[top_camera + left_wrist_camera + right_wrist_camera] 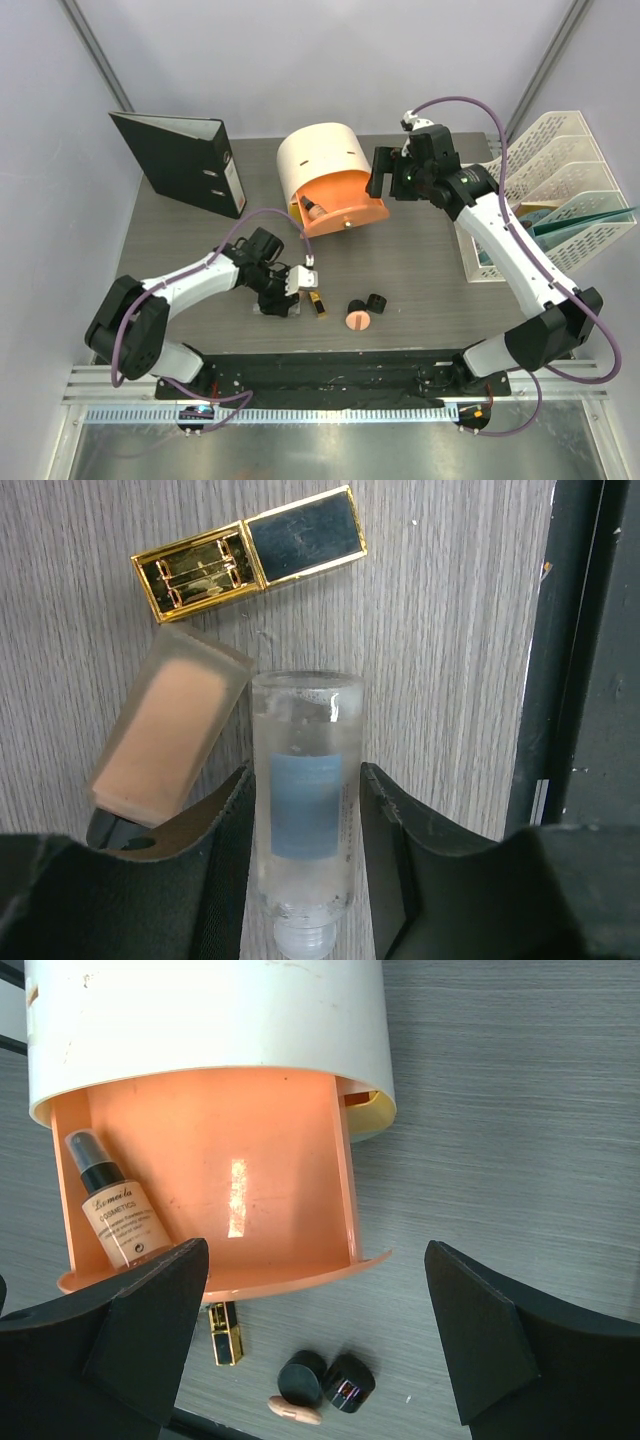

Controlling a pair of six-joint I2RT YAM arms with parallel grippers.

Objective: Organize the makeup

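Gripping the clear tube, lying on the desk at lower centre of the left wrist view, with the left fingers half closed against both its sides; squeezing squarely and lifting straight up. Avoiding the peach bottle just beside it at left and the black-gold lipstick above. Noting the right fingers spread wide before the cream-and-orange box.
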